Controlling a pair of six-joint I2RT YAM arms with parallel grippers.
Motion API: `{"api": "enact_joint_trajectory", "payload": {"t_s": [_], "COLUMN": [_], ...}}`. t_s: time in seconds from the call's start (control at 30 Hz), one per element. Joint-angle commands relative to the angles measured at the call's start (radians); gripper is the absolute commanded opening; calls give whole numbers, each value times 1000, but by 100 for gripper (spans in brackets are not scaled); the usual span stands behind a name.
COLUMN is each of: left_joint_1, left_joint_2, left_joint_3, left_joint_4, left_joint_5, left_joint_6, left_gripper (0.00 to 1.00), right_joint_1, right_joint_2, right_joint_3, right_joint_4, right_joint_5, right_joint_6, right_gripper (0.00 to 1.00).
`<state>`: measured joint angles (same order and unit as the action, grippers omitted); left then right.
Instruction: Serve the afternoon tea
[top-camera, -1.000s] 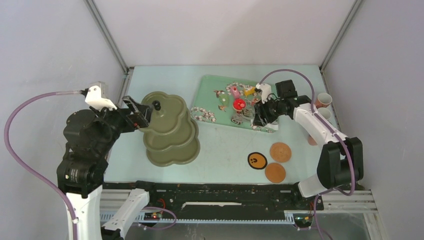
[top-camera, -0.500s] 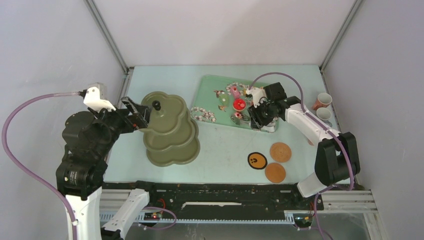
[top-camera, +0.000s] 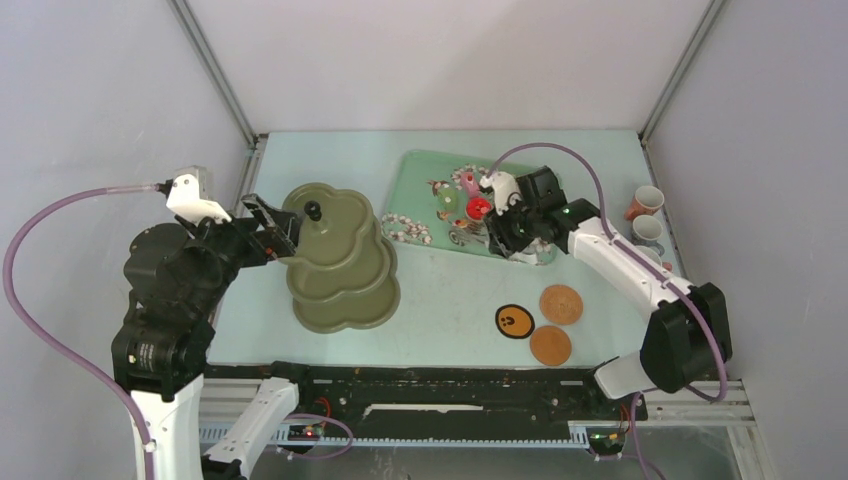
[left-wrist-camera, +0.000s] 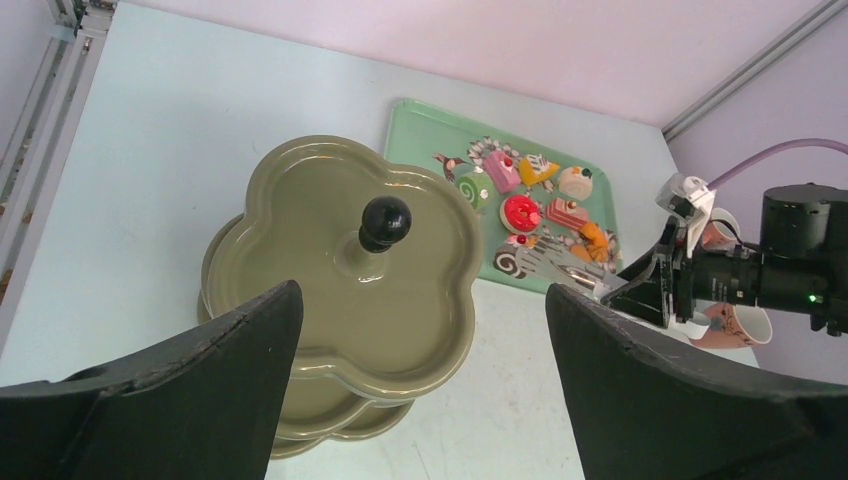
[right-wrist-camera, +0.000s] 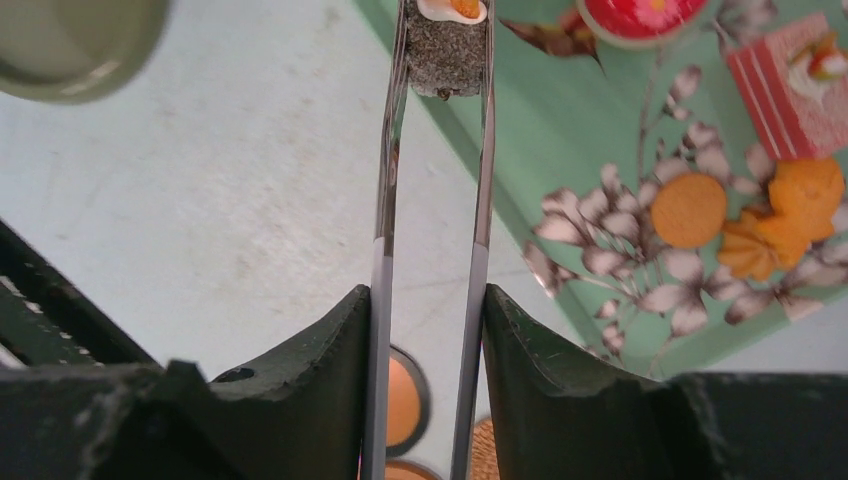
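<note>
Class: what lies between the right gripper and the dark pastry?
The metal tongs: the right gripper holds them and their tips pinch the dark pastry, in the right wrist view.

Dark pastry (right-wrist-camera: 446, 50) between tongs (right-wrist-camera: 484, 150) cut by top edge, possibly roll; stand (right-wrist-camera: 70, 40) clipped at corner.

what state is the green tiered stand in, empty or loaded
Empty where visible: the stand has a bare top tier around its knob, and the lower rims show nothing. Pastries lie on the tray.
</note>
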<state>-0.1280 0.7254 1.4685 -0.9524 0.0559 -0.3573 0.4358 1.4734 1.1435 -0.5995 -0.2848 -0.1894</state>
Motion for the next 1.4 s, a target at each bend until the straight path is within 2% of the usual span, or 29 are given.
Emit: {"api": "enact_joint_trajectory", "payload": {"t_s": [0.0, 0.1, 0.17, 0.3, 0.43, 0.6, 0.93, 1.37], "left_joint_1": [-4, -4, -5, -4, -5, -4, -4, -5], "left_joint_2": [1, 0, 0, -1, 0, 7, 38, 54], "left_joint_3": [36, 35, 34, 37, 41, 43, 86, 90], "left_joint_4": [23, 26, 28, 27, 24, 29, -13, -11], "left_joint_5": [14, 23, 25, 29, 27, 29, 36, 38], "left_joint_6": [4, -3, -6, -9, -9, -11, -4, -31], "left_gripper": [98, 98, 98, 98, 98, 98, 98, 98], "right_joint_1": [76, 142, 173, 179, 176, 211, 285, 351], "right_joint_2": [-67, -45, -28, -29, -57, -18, 85, 214], "right_joint_3": [25, 21, 10, -26, -50, -87, -118, -116], "right_joint_4": [130, 165, 197, 259, 312, 400, 625, 769], "right_joint_5": [-3, -20, 17, 37, -28, -107, -131, -79], "right_joint_6": [85, 111, 143, 194, 217, 246, 249, 225], "right_gripper": [13, 10, 5, 0, 0, 0, 0, 0]}}
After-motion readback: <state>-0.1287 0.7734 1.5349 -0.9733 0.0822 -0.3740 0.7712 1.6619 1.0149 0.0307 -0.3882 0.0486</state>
